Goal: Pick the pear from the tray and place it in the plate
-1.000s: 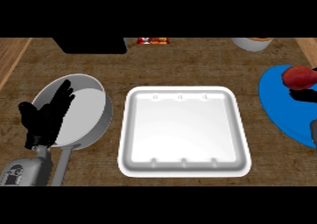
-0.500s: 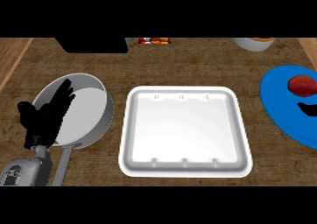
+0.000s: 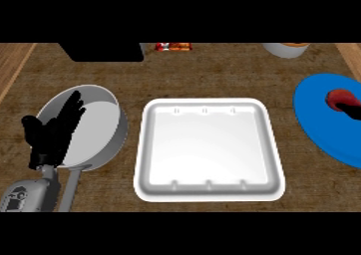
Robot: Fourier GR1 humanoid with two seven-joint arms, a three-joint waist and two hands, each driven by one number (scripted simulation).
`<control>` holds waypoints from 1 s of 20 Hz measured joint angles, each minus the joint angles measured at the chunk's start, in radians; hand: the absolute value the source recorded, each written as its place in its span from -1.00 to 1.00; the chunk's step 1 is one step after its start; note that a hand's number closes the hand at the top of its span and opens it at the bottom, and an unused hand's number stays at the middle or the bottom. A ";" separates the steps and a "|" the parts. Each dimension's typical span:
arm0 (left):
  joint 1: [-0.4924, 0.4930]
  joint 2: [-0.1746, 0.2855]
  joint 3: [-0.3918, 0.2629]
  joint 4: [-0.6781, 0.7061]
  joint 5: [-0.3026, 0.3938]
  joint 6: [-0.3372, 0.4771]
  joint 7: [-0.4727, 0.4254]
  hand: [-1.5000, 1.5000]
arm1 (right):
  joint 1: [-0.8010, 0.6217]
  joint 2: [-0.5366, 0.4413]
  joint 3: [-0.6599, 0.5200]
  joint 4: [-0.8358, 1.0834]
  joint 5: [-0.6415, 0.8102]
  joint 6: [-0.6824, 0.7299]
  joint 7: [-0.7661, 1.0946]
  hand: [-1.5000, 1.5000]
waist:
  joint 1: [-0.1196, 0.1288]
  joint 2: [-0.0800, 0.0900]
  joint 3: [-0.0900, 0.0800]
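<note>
The red pear (image 3: 336, 96) lies on the blue plate (image 3: 323, 130) at the right edge of the head view. Only a bit of my right hand (image 3: 358, 112) shows, straight black fingers reaching in from the right edge and lying against the pear's lower right side without curling round it. The white tray (image 3: 149, 149) in the middle of the counter holds nothing. My left hand (image 3: 55, 132) rests open at the left, fingers up, over a grey pan.
The grey pan (image 3: 102, 124) sits left of the tray, its handle running toward the lower edge. At the back stand a black box (image 3: 102, 51), a small red packet (image 3: 173, 47) and a pale bowl (image 3: 286, 49). Wooden counter edges run along both sides.
My right hand and forearm have drawn back toward the right edge; the pear has settled a little lower on the blue plate and stays there. The left hand has not moved.
</note>
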 measured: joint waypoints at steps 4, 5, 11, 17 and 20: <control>0.011 0.000 0.008 0.001 0.000 0.000 -0.008 0.00 | -0.003 0.022 -0.039 -0.107 -0.114 0.074 -0.013 -1.00 | -0.008 -0.005 -0.001; 0.017 0.003 0.009 -0.014 0.003 -0.002 0.003 0.00 | 0.001 0.036 -0.045 -0.138 -0.138 0.088 0.012 -1.00 | -0.010 -0.006 -0.002; 0.010 -0.001 0.009 0.003 -0.005 0.000 -0.002 0.00 | 0.044 0.053 -0.117 -0.213 -0.328 0.272 0.125 -1.00 | -0.016 -0.006 -0.002; 0.005 0.004 0.015 -0.032 -0.002 -0.014 0.032 0.00 | 0.141 0.012 -0.145 -0.237 -0.451 0.391 0.101 -1.00 | -0.005 -0.002 -0.001; -0.020 -0.007 0.020 -0.002 -0.009 -0.009 0.022 0.00 | 0.178 -0.018 -0.150 -0.242 -0.490 0.418 0.076 -1.00 | -0.004 -0.001 -0.001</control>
